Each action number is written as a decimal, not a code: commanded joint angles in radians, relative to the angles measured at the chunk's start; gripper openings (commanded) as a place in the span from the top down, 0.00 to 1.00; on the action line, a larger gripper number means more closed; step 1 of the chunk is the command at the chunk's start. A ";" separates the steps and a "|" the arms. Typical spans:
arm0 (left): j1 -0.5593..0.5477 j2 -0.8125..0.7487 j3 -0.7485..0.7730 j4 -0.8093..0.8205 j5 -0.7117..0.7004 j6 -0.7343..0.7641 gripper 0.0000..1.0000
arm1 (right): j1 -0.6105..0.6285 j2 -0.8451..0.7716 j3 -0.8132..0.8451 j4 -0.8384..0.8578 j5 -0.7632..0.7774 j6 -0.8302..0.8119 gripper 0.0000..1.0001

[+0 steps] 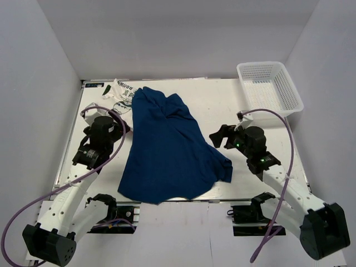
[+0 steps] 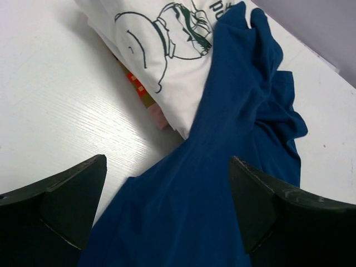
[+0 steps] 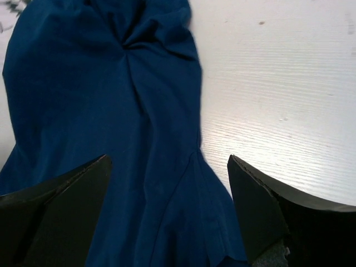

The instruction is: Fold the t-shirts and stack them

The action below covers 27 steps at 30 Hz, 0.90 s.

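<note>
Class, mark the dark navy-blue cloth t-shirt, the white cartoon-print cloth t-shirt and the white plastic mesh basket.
Dark navy-blue cloth t-shirt (image 1: 167,150): top view, middle of its body.
White cartoon-print cloth t-shirt (image 2: 167,61): left wrist view, printed drawing.
White plastic mesh basket (image 1: 270,89): top view, bare mesh floor.

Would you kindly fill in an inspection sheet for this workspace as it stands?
Surface: white table, wood-grain finish.
Job's things: navy t-shirt crumpled mid-table, unfolded, overlapping the white printed t-shirt at far left.
Clutter: white mesh basket, far right corner.
Tools: left tool open over the navy shirt's left edge; right tool open over its right side; both hold nothing.
Cables: purple cable looping off each arm.
Surroundings: plain pale walls.
</note>
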 commanded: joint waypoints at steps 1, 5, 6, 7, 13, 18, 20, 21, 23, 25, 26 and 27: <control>0.004 -0.003 0.041 -0.032 -0.073 -0.041 0.01 | 0.002 0.095 0.013 0.095 -0.216 -0.071 0.10; 0.004 -0.003 0.018 -0.014 -0.101 -0.051 0.01 | 0.031 0.338 0.133 0.086 -0.290 -0.136 0.10; 0.004 -0.003 0.007 -0.002 -0.110 -0.051 0.01 | 0.055 0.379 0.193 0.063 -0.269 -0.136 0.10; 0.004 -0.003 0.007 -0.002 -0.110 -0.051 0.01 | 0.065 0.505 0.220 0.055 -0.260 -0.137 0.10; 0.004 -0.035 -0.002 -0.013 -0.140 -0.040 0.01 | 0.210 0.934 0.734 -0.015 -0.232 -0.162 0.10; 0.004 -0.064 -0.013 -0.023 -0.141 -0.049 0.01 | 0.217 1.233 0.986 -0.071 -0.206 -0.050 0.10; 0.004 -0.075 -0.024 -0.014 -0.141 -0.049 0.01 | 0.212 1.343 1.106 -0.104 -0.191 -0.027 0.10; 0.004 -0.075 -0.024 -0.014 -0.141 -0.049 0.01 | 0.211 1.365 1.160 -0.118 -0.175 -0.021 0.10; 0.004 -0.075 -0.024 -0.014 -0.141 -0.049 0.01 | 0.209 1.416 1.189 -0.147 -0.131 -0.004 0.10; 0.004 -0.061 -0.024 -0.014 -0.150 -0.049 0.01 | 0.198 1.413 1.176 -0.155 -0.091 0.039 0.10; 0.004 -0.061 -0.024 -0.014 -0.150 -0.049 0.01 | 0.194 1.404 1.166 -0.160 -0.077 0.054 0.10; 0.004 -0.050 -0.024 -0.014 -0.150 -0.049 0.01 | 0.174 1.395 1.121 -0.176 -0.056 0.083 0.10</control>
